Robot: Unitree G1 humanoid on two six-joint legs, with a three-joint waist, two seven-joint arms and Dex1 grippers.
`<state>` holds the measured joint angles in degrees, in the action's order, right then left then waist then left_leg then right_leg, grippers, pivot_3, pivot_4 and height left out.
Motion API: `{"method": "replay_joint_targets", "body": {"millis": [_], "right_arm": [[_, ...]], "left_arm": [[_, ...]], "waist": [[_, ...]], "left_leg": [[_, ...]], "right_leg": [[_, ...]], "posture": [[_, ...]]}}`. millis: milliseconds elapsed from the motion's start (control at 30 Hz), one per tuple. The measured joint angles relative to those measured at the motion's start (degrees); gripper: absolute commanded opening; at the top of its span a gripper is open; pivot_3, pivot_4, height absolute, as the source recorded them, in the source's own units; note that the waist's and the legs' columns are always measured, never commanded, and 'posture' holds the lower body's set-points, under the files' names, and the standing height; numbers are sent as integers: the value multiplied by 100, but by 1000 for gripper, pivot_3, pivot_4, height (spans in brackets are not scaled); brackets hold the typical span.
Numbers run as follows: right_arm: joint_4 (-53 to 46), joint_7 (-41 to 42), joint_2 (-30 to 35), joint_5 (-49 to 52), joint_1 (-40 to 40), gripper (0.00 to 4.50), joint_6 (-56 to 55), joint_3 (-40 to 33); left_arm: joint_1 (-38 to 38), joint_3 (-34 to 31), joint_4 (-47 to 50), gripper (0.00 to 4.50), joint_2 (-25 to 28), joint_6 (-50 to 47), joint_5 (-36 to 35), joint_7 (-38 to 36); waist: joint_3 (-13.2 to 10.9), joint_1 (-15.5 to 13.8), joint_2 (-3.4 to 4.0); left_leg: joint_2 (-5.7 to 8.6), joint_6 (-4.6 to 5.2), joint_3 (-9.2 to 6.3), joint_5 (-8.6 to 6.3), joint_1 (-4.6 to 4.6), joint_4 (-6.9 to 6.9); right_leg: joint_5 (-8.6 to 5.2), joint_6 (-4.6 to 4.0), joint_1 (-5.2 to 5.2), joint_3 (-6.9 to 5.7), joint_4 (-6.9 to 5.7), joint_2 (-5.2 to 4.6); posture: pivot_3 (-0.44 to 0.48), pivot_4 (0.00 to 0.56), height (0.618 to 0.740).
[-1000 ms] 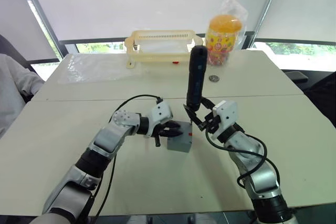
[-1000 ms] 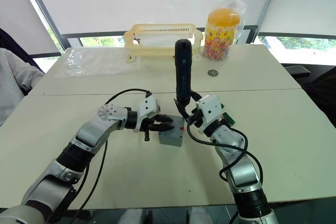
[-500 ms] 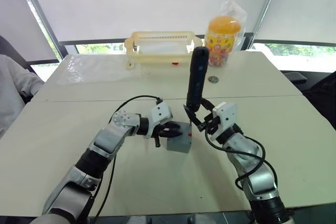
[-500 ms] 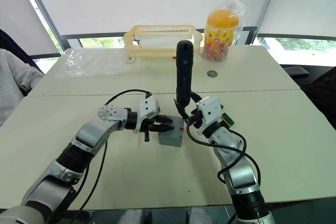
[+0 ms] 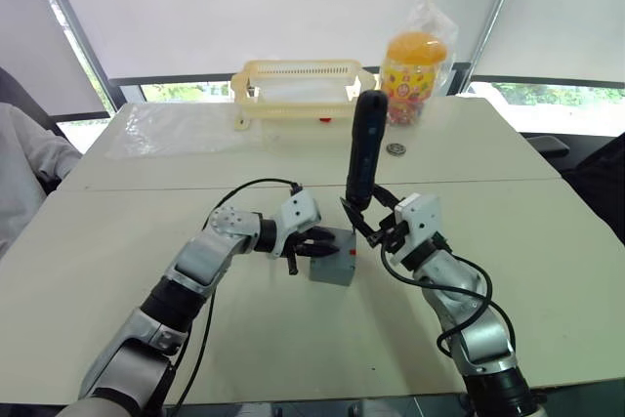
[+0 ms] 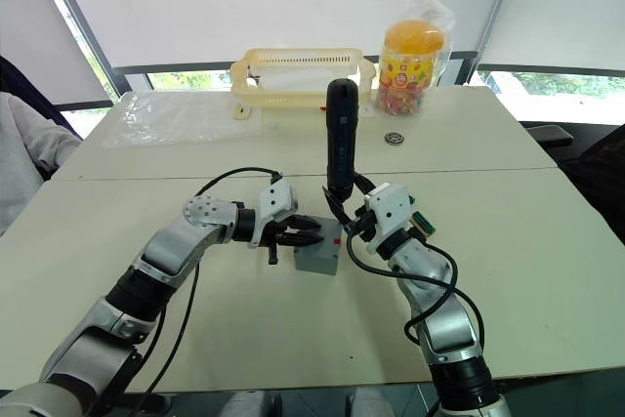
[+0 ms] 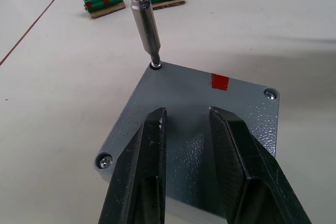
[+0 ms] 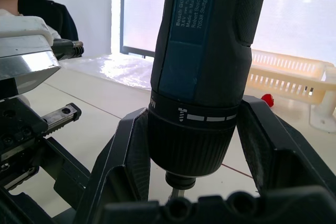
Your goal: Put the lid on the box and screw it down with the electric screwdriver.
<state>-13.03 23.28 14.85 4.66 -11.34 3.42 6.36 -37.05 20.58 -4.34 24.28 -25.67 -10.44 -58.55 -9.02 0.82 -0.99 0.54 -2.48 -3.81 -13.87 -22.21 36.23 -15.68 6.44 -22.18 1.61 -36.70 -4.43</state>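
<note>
One contact: the electric screwdriver bit is seated in a corner screw of the lid.
Axis: near-upright, centre frame.
Right gripper: clamped around the driver.
Left gripper: fingers slightly parted, laid on the lid, box beneath.

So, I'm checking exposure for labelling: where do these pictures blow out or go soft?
Right wrist view: the window behind the electric screwdriver is blown out. Left wrist view: the lid is sharp, with glare on the table. Eye views: evenly lit.
</note>
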Motion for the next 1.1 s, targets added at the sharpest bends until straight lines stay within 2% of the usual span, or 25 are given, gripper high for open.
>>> {"method": "replay_joint_targets", "body": {"millis": [400,667,1100], "right_arm": [[54,40,21,-2,42,1989,-138,12],[55,47,22,-4,110,1989,-181,14],[83,76,22,-53,135,1989,-269,24]], "left_arm": [[37,5,39,1245,0,-23,1,6],[48,28,39,1245,3,-30,41,5],[60,29,48,1245,2,-33,44,3]], "waist": [[10,0,1],[10,-1,-1],[16,-3,-8]], "left_leg": [[-6,0,0,0,11,-11],[-12,-1,2,-3,70,-34],[-27,-1,-17,-3,78,-49]], "right_leg": [[-1,-3,27,-5,43,2],[-14,-23,82,-6,68,-4],[-17,-27,83,-8,72,-8]], "posture": [[0,150,740],[0,150,740],[0,150,740]]}}
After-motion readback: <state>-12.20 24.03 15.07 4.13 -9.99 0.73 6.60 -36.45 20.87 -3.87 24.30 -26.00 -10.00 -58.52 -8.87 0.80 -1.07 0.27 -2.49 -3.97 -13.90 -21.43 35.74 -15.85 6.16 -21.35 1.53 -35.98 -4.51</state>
